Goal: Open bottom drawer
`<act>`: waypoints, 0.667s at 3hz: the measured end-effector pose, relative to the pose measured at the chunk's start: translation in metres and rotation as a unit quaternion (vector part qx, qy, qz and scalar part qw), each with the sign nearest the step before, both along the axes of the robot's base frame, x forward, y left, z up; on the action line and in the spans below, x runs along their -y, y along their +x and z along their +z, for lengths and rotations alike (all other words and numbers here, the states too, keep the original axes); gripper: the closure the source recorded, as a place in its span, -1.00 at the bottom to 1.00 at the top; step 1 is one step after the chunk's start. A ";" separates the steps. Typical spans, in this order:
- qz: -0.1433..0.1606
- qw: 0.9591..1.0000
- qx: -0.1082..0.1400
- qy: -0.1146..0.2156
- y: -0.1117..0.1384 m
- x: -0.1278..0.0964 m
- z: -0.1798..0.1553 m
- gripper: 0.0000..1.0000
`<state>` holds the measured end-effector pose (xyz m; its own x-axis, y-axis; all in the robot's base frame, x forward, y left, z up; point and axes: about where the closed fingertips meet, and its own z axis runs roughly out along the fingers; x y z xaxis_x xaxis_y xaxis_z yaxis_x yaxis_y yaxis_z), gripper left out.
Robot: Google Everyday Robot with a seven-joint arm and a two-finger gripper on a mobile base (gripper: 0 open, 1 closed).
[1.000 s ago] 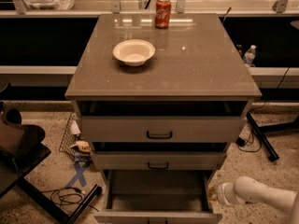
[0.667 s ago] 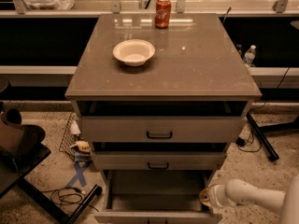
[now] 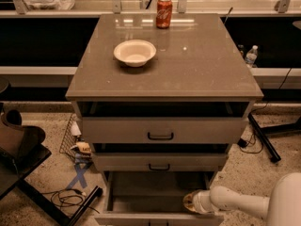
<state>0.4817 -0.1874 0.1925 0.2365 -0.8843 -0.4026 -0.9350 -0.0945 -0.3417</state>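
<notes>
The grey cabinet (image 3: 164, 79) has three drawers, all pulled out by different amounts. The bottom drawer (image 3: 157, 218) is pulled out farthest; its front reaches the lower edge of the camera view and its bare inside (image 3: 150, 192) shows. The middle drawer (image 3: 160, 162) and the top drawer (image 3: 162, 130) stand out a little. My gripper (image 3: 190, 202), on a white arm coming from the lower right, sits low over the right part of the bottom drawer's inside, just behind its front.
A white bowl (image 3: 135, 52) and a red can (image 3: 164, 12) stand on the cabinet top. A dark stand (image 3: 19, 147) and cables (image 3: 66, 199) are on the floor at left. A black stand leg (image 3: 263, 138) and a water bottle (image 3: 250, 55) are at right.
My arm has reached further left, bringing the gripper from beside the drawer's right edge to over its inside. The drawers look unmoved.
</notes>
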 end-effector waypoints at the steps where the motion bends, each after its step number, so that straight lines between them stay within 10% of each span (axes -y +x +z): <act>1: 0.003 1.000 0.002 0.004 0.001 -0.006 -0.003 1.00; 2: 0.009 0.999 -0.037 -0.026 -0.022 0.002 -0.014 1.00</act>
